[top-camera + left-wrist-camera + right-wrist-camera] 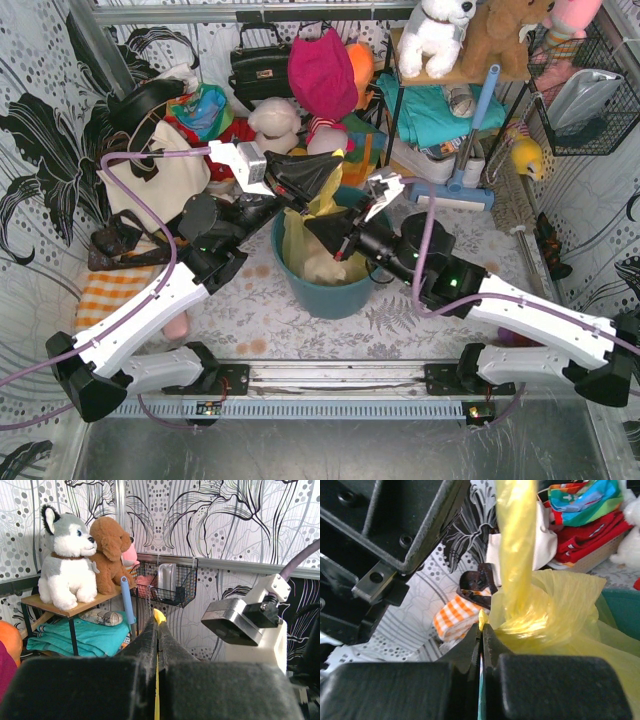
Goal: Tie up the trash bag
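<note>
The trash bag (298,246), thin yellow-green plastic, sits in the teal round bin (335,295) at the table's middle. My left gripper (335,162) is above the bin's far rim, shut on a yellow end of the bag (159,616) that sticks out past its tips. A twisted yellow strip (516,540) runs up from a bunched loop of the bag (532,620). My right gripper (310,223) is low over the bin's mouth, shut on another bit of the bag (481,619) beside that loop. The left gripper's body (395,525) looms close above.
A cream tote bag (150,175) and an orange checked cloth (112,292) lie to the left of the bin. Plush toys and clothes are piled behind it. A shelf with plush toys (75,555), a blue-handled mop (470,140) and a wire basket (585,95) stand at the back right.
</note>
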Action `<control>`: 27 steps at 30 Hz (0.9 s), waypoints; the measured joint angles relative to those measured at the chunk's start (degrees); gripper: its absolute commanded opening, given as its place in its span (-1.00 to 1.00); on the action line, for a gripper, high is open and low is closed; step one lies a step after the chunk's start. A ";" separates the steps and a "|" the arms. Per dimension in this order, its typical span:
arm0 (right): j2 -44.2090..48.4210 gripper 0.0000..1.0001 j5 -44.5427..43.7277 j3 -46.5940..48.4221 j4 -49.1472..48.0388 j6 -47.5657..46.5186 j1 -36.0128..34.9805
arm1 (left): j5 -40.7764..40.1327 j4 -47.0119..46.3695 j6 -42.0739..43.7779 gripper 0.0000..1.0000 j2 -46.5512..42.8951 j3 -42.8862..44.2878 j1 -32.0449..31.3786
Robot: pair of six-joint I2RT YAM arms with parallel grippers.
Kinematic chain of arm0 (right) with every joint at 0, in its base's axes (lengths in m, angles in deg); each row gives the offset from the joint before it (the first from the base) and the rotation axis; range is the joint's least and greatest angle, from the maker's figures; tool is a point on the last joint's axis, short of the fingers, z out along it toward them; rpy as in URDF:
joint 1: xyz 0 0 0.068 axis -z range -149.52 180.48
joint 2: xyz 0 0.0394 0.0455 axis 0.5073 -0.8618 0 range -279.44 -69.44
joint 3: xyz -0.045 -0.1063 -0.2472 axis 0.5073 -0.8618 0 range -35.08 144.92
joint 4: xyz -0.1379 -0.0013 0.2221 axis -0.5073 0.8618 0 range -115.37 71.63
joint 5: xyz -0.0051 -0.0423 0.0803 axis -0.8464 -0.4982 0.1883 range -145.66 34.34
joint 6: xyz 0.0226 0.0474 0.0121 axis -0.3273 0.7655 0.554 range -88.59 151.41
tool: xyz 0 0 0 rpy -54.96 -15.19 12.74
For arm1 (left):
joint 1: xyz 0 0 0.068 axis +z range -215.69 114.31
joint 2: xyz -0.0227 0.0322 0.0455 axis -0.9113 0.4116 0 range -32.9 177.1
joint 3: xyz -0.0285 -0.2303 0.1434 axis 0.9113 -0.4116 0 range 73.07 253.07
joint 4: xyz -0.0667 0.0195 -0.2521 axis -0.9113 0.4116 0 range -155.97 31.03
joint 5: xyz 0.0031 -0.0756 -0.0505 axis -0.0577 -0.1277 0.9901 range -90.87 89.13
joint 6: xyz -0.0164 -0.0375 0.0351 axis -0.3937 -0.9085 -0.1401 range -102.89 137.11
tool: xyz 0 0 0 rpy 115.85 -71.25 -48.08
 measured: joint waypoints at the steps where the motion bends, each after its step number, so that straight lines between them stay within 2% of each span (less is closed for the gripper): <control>1: -1.05 -1.00 -1.73 0.74 -0.02 -0.81 -0.83 | 0.00 0.07 0.00 -1.00 0.00 0.00 0.04; 11: -5.38 -1.00 -21.94 3.50 -0.48 -8.72 -7.41 | 0.00 0.17 0.00 -1.00 0.00 0.00 0.04; 19: -7.61 -1.00 -31.52 3.89 -1.75 -12.70 -8.04 | 0.00 0.17 0.00 -1.00 -0.02 0.00 0.04; 27: -10.10 -1.00 -39.17 3.87 -9.22 -17.68 -8.04 | 0.96 1.38 0.00 -1.00 -0.04 0.02 0.04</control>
